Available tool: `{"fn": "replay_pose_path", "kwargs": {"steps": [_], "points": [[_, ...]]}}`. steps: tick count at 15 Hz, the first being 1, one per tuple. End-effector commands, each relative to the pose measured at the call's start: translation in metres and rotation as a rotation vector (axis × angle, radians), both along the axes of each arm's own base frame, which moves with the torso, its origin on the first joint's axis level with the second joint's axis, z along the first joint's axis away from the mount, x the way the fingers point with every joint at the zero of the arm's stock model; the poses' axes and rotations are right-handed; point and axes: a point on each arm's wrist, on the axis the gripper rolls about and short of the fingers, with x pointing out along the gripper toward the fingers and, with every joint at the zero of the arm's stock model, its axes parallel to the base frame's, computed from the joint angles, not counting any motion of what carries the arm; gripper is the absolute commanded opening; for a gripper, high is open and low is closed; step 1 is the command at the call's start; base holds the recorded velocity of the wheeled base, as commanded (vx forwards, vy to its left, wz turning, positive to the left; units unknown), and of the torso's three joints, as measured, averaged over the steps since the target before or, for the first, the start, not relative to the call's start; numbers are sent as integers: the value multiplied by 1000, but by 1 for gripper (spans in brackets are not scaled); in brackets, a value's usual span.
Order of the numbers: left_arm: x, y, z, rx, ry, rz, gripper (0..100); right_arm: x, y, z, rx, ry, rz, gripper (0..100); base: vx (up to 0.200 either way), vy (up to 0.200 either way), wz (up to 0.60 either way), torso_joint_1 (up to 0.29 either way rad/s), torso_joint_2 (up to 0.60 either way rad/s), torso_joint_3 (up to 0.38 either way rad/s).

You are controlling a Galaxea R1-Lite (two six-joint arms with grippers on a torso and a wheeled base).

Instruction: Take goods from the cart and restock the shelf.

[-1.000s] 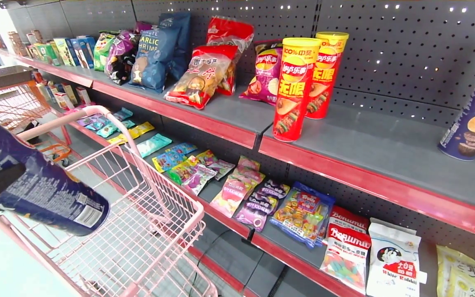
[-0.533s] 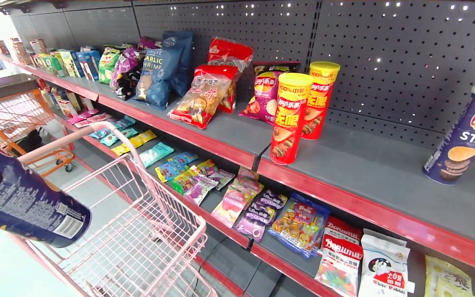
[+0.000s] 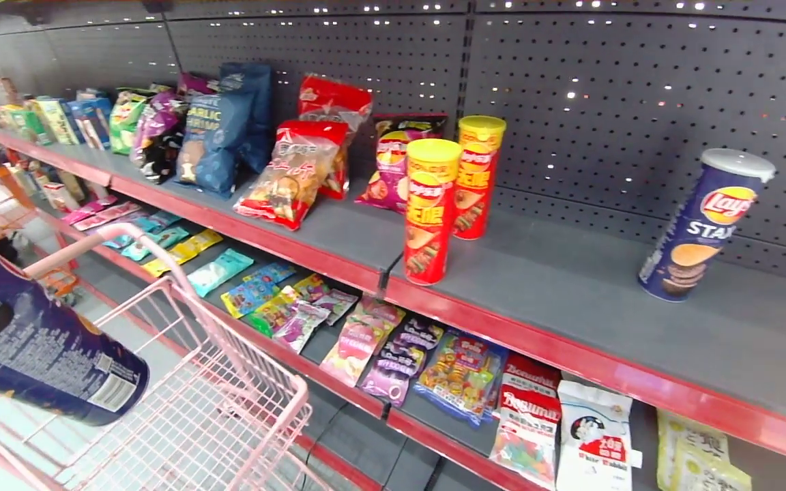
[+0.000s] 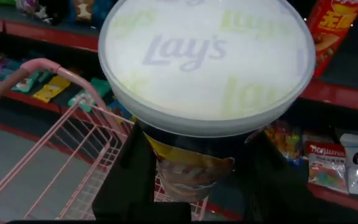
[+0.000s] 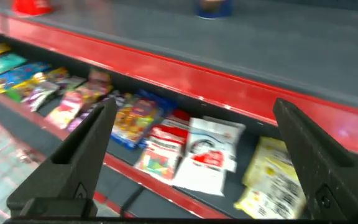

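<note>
The left end effector is gripping a dark blue chip can, its fingers pressing the can's sides just under the white lid. It is holding the can tilted over the pink cart, at about 8 o'clock in the head view. The right end effector is hanging wide open and empty, facing the candy bags. On the upper shelf, a matching blue can is standing at 3 o'clock of two red cans.

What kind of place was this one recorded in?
Probably a shop aisle, or a mock-up of one: red-edged shelves on pegboard, stocked with snack bags and chip cans, and a pink wire shopping cart alongside.
</note>
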Motion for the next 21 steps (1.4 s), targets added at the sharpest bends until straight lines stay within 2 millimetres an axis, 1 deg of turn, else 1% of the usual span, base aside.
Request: {"fn": "replay_pose_path", "kwargs": {"steps": [1,4,6,9,12,17,18,20,21], "points": [[-3,0,-5,3,-3,4,0,0,0,0,-1,0,-1,100,0,0,-600,27,7,-12],[-5,1,-4,22,-13,5,0,0,0,0,-2,0,-1,100,0,0,-600,6,-1,4],[-4,2,-6,93,-12,52,0,0,0,0,-4,-1,-1,100,0,0,-600,-2,2,2],[-7,2,-6,143,-29,63,0,0,0,0,-5,-1,-1,100,0,0,-600,7,2,1],[-13,3,-5,153,-51,62,0,0,0,0,-7,-1,1,100,0,0,0,0,0,0],[-15,3,-6,172,-61,58,0,0,0,0,-9,-1,1,100,200,0,0,-8,2,4],[-16,3,-6,183,-68,54,0,0,0,0,-9,0,1,100,0,0,0,0,0,0],[-23,3,-4,183,-104,32,0,0,0,0,-13,0,4,100,0,0,0,0,0,0],[-32,3,-3,180,-141,17,0,0,0,0,-15,0,8,100,0,0,0,0,0,0]]}}
